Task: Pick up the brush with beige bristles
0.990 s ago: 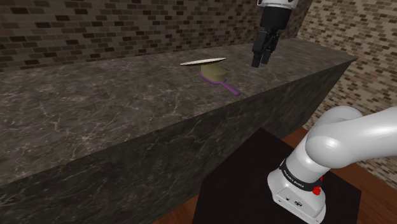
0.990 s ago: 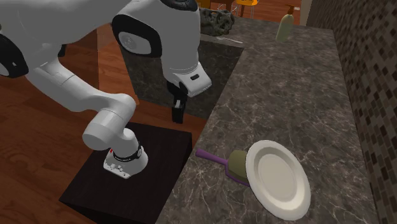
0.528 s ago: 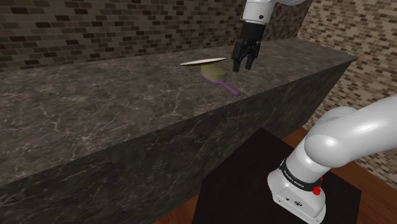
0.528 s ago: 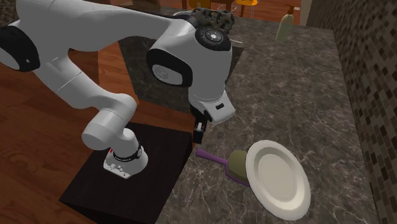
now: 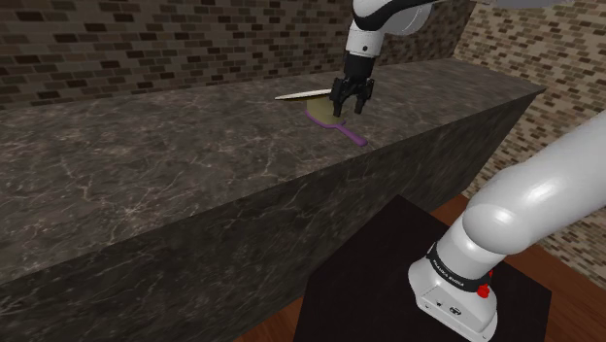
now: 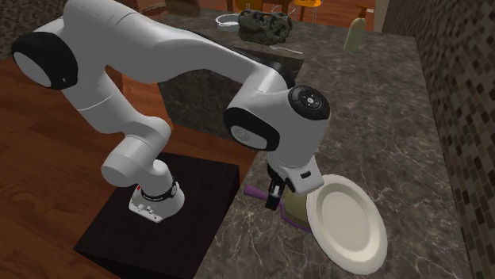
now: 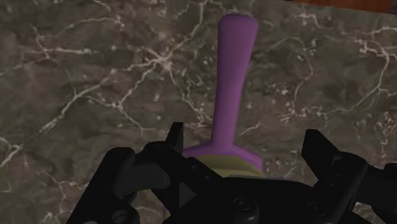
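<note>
Near the counter's (image 5: 175,165) front edge, the edge that faces the stand (image 5: 388,282), lies the brush (image 5: 342,126). It has a purple handle and a beige-olive bristle head. The handle points towards that front edge and lies flat on the dark veined surface. The head lies under the rim of a white plate (image 5: 303,94), which sits tilted in the shoulder view.

Writing: a black band around the arm's base (image 5: 456,275) carries a line of small white lettering, too small to read. A red spot sits just beside it.

Arm pose: the white arm rises from its base on the stand, sweeps high, then bends over the counter's front edge. Its last large joint hangs above the brush in the second exterior view, with the wrist turned straight down. The gripper (image 5: 348,110) is low over the junction of brush head and handle.

Gripper state: in the wrist view the two black fingers (image 7: 173,137) stand well apart, one on either side of the brush head, with the handle (image 7: 232,83) running away between them. The jaws are parted and clasp nothing. I cannot tell whether a fingertip touches the counter.
</note>
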